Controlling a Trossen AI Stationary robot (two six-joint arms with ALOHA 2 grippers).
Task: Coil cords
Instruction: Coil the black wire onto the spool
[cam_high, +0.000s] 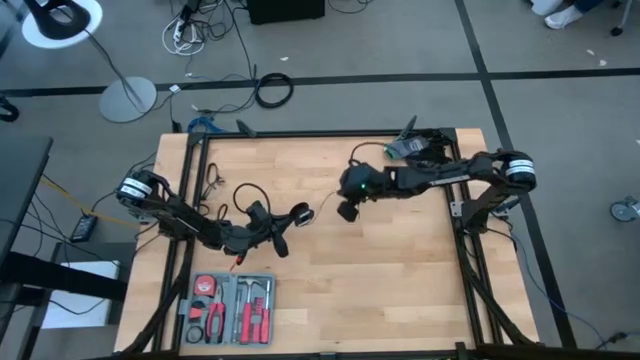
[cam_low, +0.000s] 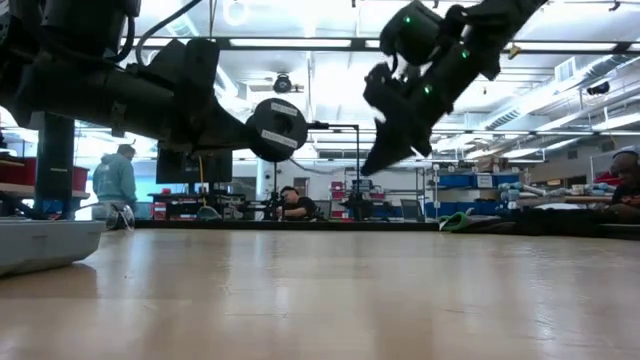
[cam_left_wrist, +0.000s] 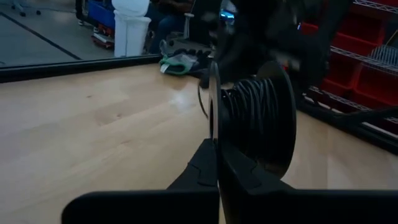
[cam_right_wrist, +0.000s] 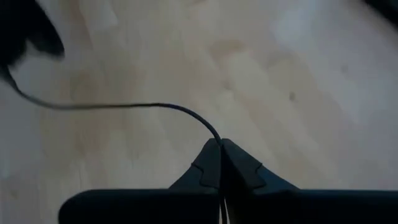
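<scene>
Clamped jaws of left gripper (cam_left_wrist: 217, 163) on cord spool (cam_left_wrist: 252, 124), just left of bench (cam_high: 400, 280) centre; right gripper (cam_right_wrist: 220, 149) at three o'clock, jaws pinching cord's (cam_right_wrist: 124, 106) free end. Mid-coiling; next, probably winding slack onto spool.

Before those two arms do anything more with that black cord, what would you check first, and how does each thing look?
1. Left claw shut on the spool: ok.
2. Right claw shut on the cord: ok.
3. Cord runs free from the right claw, no knot showing: ok.
4. Spool held clear above the table: ok.
5. Tool tray away from both claws: ok.
6. Cord's far end reaches the spool: cannot tell.
</scene>
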